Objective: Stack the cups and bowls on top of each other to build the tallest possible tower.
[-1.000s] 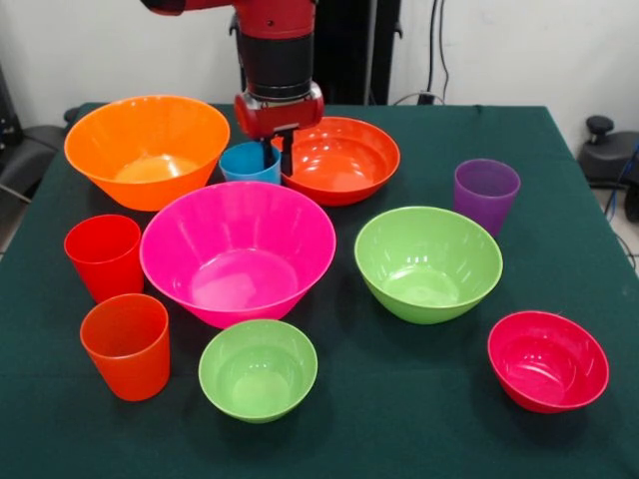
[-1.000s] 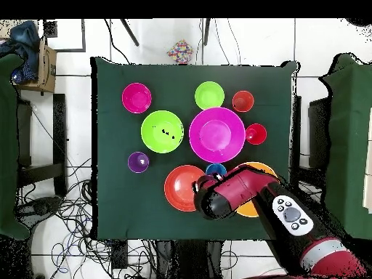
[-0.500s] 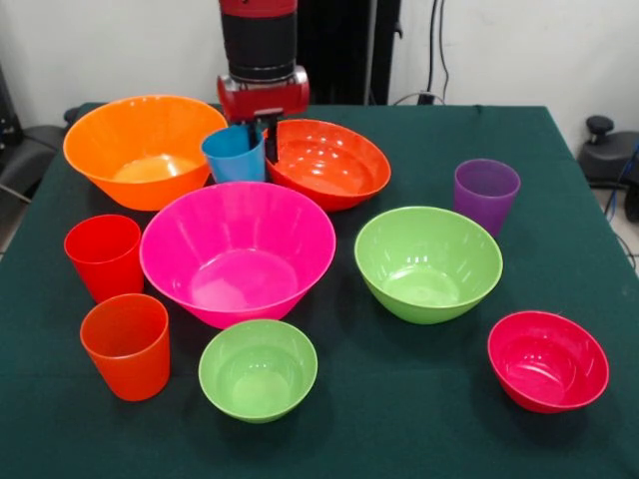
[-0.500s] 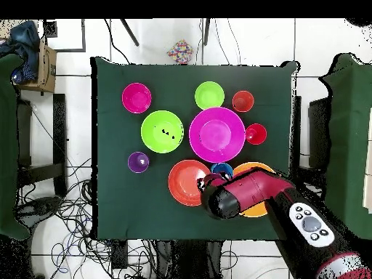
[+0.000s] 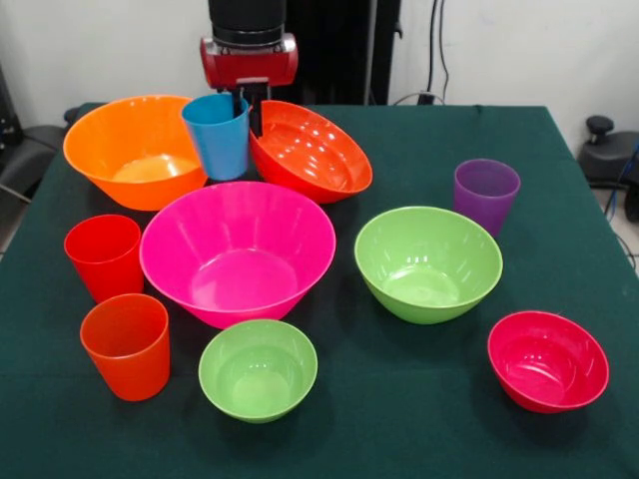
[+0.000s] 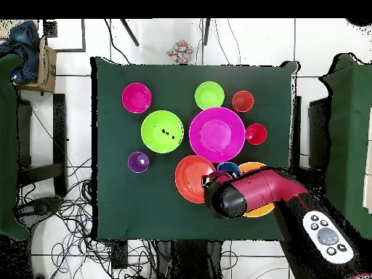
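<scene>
My gripper [image 5: 246, 108] is shut on the rim of the blue cup [image 5: 217, 135], which hangs upright above the table between the large orange bowl [image 5: 140, 150] and the shallow red-orange bowl [image 5: 312, 150]. The red-orange bowl tilts, its rim beside the gripper raised against the fingers. I cannot tell whether the fingers also hold it. From overhead the arm's wrist [image 6: 225, 200] covers the gripper; the blue cup [image 6: 229, 168] peeks out beside the red-orange bowl [image 6: 191, 178]. No tower stands.
The large pink bowl [image 5: 238, 249] sits mid-table, with the red cup [image 5: 104, 256] and orange cup [image 5: 127, 344] to its left. The small green bowl [image 5: 258, 369], medium green bowl [image 5: 427, 261], crimson bowl [image 5: 547, 359] and purple cup [image 5: 485, 194] stand apart.
The gripper has risen and shifted left in the front view, lifting the blue cup off the table. The red-orange bowl has tipped up and slid left with it.
</scene>
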### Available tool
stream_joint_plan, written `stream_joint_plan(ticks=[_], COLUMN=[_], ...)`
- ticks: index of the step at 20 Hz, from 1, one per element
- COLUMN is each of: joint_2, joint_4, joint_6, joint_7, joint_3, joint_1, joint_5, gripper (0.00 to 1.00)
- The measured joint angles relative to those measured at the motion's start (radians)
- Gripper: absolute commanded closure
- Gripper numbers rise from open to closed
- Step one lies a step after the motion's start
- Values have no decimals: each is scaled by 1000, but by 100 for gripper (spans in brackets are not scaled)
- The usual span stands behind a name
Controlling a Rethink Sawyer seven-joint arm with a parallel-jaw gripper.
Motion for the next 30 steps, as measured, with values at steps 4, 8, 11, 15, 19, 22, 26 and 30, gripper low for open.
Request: stream_joint_plan(ticks=[4, 8, 11, 15, 19, 22, 26, 30], joint_2=[-16, -19, -19, -19, -12, -3, 22, 54], joint_4=[1, 1, 1, 1, 1, 1, -3, -11], joint_6=[10, 10, 10, 10, 10, 10, 10, 4], joint_7=[0, 0, 0, 0, 0, 0, 0, 0], joint_3=[9, 16, 18, 18, 18, 18, 9, -11], joint_1=[0, 0, 0, 0, 8, 16, 31, 46], joint_5=[1, 1, 1, 1, -1, -15, -66, -141], gripper=[100, 100, 100, 100, 100, 100, 100, 100])
